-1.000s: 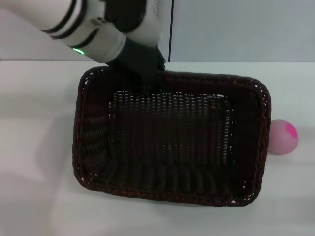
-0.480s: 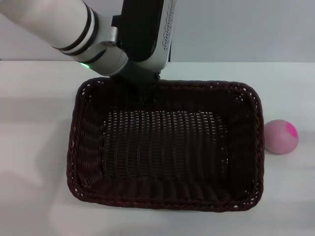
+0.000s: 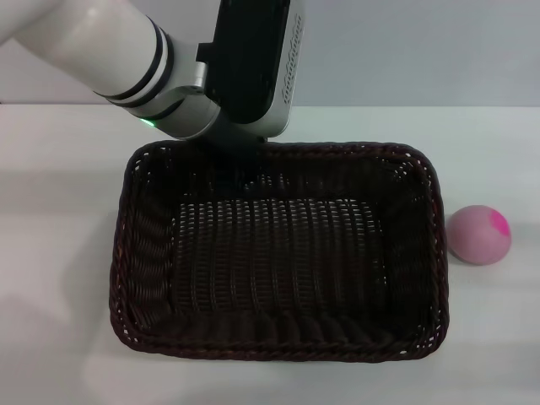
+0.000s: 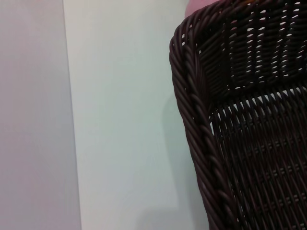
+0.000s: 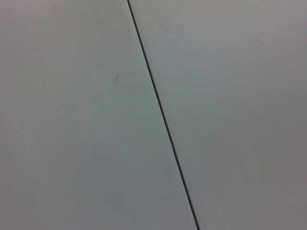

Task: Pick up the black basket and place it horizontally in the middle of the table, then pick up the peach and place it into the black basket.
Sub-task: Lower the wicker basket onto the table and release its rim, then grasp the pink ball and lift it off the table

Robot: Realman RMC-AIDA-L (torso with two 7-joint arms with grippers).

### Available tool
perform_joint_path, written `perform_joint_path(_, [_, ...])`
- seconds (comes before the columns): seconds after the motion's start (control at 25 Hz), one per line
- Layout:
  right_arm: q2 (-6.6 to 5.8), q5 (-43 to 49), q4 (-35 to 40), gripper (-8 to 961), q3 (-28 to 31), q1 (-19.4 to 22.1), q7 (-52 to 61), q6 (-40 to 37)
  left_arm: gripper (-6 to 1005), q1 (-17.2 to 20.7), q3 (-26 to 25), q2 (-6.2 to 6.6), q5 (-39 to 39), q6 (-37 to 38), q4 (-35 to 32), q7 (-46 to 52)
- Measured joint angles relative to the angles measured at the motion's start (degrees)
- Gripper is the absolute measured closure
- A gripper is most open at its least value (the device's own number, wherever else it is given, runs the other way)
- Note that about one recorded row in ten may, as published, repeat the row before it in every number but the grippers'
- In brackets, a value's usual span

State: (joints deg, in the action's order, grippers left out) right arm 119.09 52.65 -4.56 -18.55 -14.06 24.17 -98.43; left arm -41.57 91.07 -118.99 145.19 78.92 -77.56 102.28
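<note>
Now black basket (image 3: 278,253) long axis left-right; left gripper (image 3: 240,156) at far rim, grip unclear

Your left arm (image 3: 101,42) is white with black rings, a green light, then a black wrist block (image 3: 249,67)

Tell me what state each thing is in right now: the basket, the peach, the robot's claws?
Basket: upright on the table, lying lengthwise, nothing inside.
Peach: on the table just right of the basket, not yet in it.
Left claw: at the basket's far rim; its grip is hidden.
Right claw: out of sight.
</note>
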Motion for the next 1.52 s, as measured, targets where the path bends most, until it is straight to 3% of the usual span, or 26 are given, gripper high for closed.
perform_joint_path(0.4, [-0.01, 0.00, 0.08, 242, 0.00, 0.17, 0.02, -0.17, 788, 3.34, 4.55, 0.17, 2.61, -6.25, -4.21, 2.74])
perform_joint_path(0.64, [-0.01, 0.00, 0.02, 243, 0.00, 0.20, 0.05, -0.15, 576, 3.50, 5.18, 0.18, 3.59, -5.82, -3.96, 3.97])
perform_joint_path(0.84, [-0.01, 0.00, -0.01, 243, 0.00, 0.03, 0.07, -0.10, 339, 4.01, 5.01, 0.27, 4.66, -5.40, -4.12, 4.92])
perform_joint_path(0.92, [-0.01, 0.00, 0.21, 242, 0.00, -0.08, 0.10, -0.12, 175, 4.19, 2.83, 0.34, 3.45, -5.68, -4.76, 5.41])
perform_joint_path(0.96, [-0.01, 0.00, 0.21, 242, 0.00, -0.08, 0.10, -0.12, 176, 4.19, 2.83, 0.34, 3.45, -5.68, -4.76, 5.41])
perform_joint_path(1.08, [-0.09, 0.33, 1.93, 242, -1.12, 0.35, 1.65, -0.60, 178, 4.69, -3.67, 0.47, -2.45, -5.92, -5.59, 5.08])
perform_joint_path(1.12, [-0.39, 1.50, 5.65, 242, -3.13, 1.46, 6.59, -0.73, 179, 5.69, -9.90, 0.58, -9.04, -5.95, -5.92, 3.94])
perform_joint_path(1.16, [-0.39, 1.50, 5.65, 242, -3.13, 1.46, 6.59, -0.73, 180, 5.69, -9.90, 0.58, -9.04, -5.95, -5.92, 3.94])
perform_joint_path(1.24, [-0.56, 5.26, 12.89, 242, -5.18, 3.23, 15.22, 0.33, 182, 7.70, -15.22, 0.61, -15.56, -6.67, -6.16, 2.42])
perform_joint_path(1.36, [-0.67, 16.17, 29.50, 242, -6.18, 5.91, 33.45, 4.18, 184, 12.20, -20.50, 0.62, -25.48, -10.22, -6.06, 0.74])
perform_joint_path(1.48, [-0.71, 28.66, 46.55, 242, -5.51, 6.74, 51.96, 5.82, 184, 17.59, -21.77, 0.67, -34.68, -15.51, -5.65, 0.04])
perform_joint_path(1.52, [-0.88, 37.10, 57.27, 242, -5.33, 6.52, 63.54, 5.54, 184, 21.79, -22.08, 0.68, -41.39, -18.12, -5.48, -1.57])
